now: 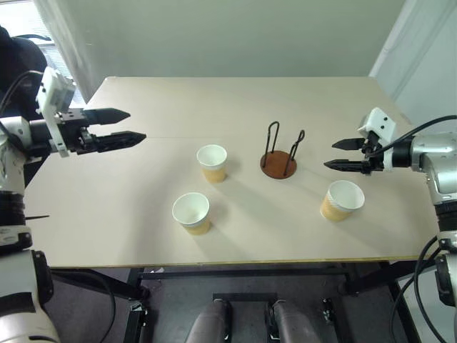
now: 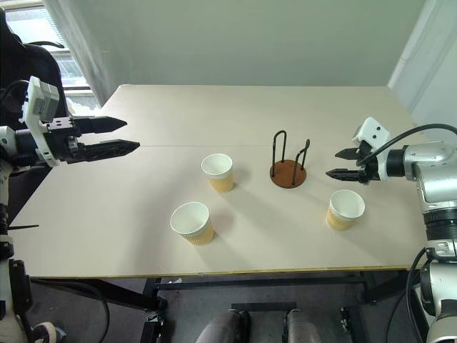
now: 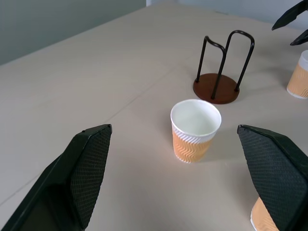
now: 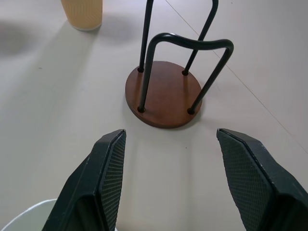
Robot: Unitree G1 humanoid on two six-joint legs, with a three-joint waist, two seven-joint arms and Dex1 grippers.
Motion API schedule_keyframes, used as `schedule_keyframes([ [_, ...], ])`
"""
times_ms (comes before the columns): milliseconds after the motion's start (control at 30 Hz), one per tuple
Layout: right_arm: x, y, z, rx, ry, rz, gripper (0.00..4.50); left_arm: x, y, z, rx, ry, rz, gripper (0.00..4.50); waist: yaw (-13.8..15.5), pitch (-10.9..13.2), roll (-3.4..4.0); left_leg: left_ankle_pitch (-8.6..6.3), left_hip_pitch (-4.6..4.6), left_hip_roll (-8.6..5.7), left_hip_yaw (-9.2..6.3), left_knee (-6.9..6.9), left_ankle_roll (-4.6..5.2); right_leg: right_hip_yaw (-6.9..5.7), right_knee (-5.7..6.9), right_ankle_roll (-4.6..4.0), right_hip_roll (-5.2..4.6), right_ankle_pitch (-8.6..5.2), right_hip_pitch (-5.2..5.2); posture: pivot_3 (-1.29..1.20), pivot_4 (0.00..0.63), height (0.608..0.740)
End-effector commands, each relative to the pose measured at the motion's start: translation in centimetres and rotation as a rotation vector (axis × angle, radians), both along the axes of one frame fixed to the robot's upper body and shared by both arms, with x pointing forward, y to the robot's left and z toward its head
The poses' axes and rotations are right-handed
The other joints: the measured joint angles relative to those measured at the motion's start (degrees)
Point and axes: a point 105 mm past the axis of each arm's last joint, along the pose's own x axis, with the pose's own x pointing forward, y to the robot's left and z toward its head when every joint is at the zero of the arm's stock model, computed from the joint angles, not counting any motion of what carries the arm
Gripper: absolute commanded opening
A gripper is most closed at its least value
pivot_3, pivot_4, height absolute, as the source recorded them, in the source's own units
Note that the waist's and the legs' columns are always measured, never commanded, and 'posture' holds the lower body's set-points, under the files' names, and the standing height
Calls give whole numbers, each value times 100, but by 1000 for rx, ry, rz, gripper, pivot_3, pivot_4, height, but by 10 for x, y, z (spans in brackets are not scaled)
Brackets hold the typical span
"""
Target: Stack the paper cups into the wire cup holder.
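Note:
Three paper cups stand upright on the tan table (image 1: 107, 207): one in the middle (image 1: 212, 163), one nearer the front (image 1: 191, 213), one at the right (image 1: 341, 200). The wire cup holder (image 1: 279, 156), a reddish-brown disc with two black wire loops, is empty and sits between the middle and right cups. My left gripper (image 1: 136, 126) hovers open over the table's left side, pointing toward the middle cup (image 3: 195, 130). Held open just right of the holder (image 4: 163, 94) is my right gripper (image 1: 334, 154), above the right cup.
The table's front edge (image 1: 235, 263) runs just below the cups. A black frame (image 1: 243, 275) lies under it. A wall stands behind the far edge, and a window shows at the far left.

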Motion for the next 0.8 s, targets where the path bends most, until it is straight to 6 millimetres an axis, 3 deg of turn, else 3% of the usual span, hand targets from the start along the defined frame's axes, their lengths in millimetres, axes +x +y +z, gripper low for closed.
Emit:
schedule_keyframes([
  [33,-1,4,13,2,-51,24,3028,-7,6,24,7,-75,7,4454,0,0,0,-1,-1,-1,0,1,-2,0,0,0,0,0,0,0,150,740],
  [300,-6,4,2,-1,-30,28,3028,-7,-13,23,14,-64,-76,4454,0,-1,-1,-12,-1,-1,1,3,-25,0,4,-3,-1,2,0,0,150,740],
  [567,-13,12,8,37,-5,29,3028,-1,-37,12,59,-13,-185,4454,2,-1,-1,-2,0,-1,1,5,-11,0,6,-3,-1,2,1,0,150,740],
  [800,-2,27,11,47,20,5,3028,-2,-49,-2,78,23,-247,4454,-12,-1,-2,5,1,0,2,7,-1,0,7,-2,-1,2,0,0,150,740],
])
